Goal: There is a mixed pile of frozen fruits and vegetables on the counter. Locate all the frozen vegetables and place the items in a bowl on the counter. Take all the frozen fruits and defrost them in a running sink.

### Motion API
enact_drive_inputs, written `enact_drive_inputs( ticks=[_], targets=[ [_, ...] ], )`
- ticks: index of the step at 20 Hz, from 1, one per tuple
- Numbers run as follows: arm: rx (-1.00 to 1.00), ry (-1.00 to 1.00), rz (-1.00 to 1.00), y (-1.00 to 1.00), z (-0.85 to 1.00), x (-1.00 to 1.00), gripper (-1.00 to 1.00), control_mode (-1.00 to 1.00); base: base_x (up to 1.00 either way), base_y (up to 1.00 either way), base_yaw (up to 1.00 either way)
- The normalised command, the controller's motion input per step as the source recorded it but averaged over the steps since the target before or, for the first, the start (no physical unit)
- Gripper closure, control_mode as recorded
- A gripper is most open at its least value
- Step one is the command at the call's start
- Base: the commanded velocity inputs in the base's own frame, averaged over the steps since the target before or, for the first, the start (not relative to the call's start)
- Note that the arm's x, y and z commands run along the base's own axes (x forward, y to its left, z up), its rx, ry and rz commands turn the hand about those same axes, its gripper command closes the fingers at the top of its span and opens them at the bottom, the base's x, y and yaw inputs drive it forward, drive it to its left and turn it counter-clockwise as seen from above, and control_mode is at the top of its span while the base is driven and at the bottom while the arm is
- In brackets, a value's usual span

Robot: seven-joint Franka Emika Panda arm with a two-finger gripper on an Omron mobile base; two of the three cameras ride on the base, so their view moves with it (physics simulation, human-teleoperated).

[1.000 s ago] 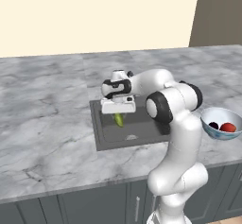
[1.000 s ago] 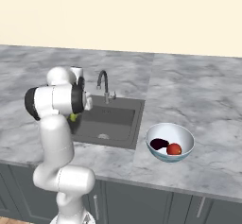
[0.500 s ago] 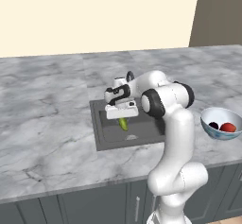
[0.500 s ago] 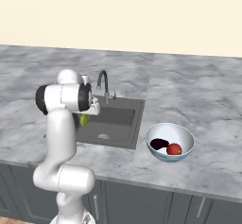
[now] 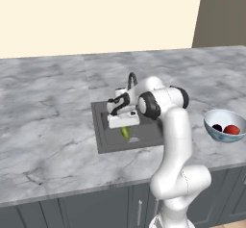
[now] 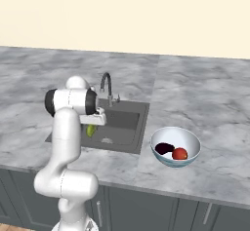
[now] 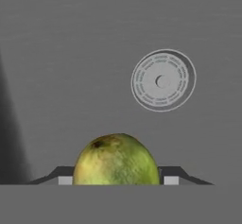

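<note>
Marble counter [image 5: 53, 140] ran the full width of the kitchen, grey-and-white veined over dark cabinets, with the sink [image 5: 106, 140] sunk into it directly ahead of the base. Nearest to the hand camera sat the yellow-green fruit [image 7: 116, 160], pinched between the two finger tips, so the gripper [image 5: 124, 130] was closed on it and pointing down into the basin; that downward hold made sense, since a fruit meant for defrosting has to end up on the basin floor rather than on the worktop. Beyond the fruit lay the flat grey basin floor, and a little further and off to one side the round drain [image 7: 163, 80], so the fruit hung near the drain but not over it. From the right base view the same fruit [image 6: 91, 130] showed just below the wrist, inside the basin's outline, and I judged it had not yet touched the bottom, though the height was hard to read. Behind it rose the curved tap [image 6: 106, 86] at the basin's back edge; whether water ran could not be told. Well apart to the right on the counter stood the bowl [image 6: 191, 142], holding the dark eggplant [image 6: 164, 148] and the red ball [image 6: 179, 153] side by side, which suggested the vegetable half of the job was settled.
</note>
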Motion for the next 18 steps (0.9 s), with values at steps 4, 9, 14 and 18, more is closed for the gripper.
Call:
enact_drive_inputs(
  ticks=[4, 9, 14, 18],
  targets=[
    [-0.01, 0.0, 0.0, -0.03, -0.51, 0.2, 1.0, -1.0, 0.0, 0.0, 0.0],
    [-0.01, 0.0, 0.0, 0.0, -0.51, 0.21, 1.0, -1.0, 0.0, 0.0, 0.0],
    [0.0, 0.03, 0.0, 0.0, -0.4, 0.19, 1.0, -1.0, 0.0, 0.0, 0.0],
    [0.0, 0.03, 0.0, 0.0, -0.28, 0.09, -1.0, -1.0, 0.0, 0.0, 0.0]
  ],
)
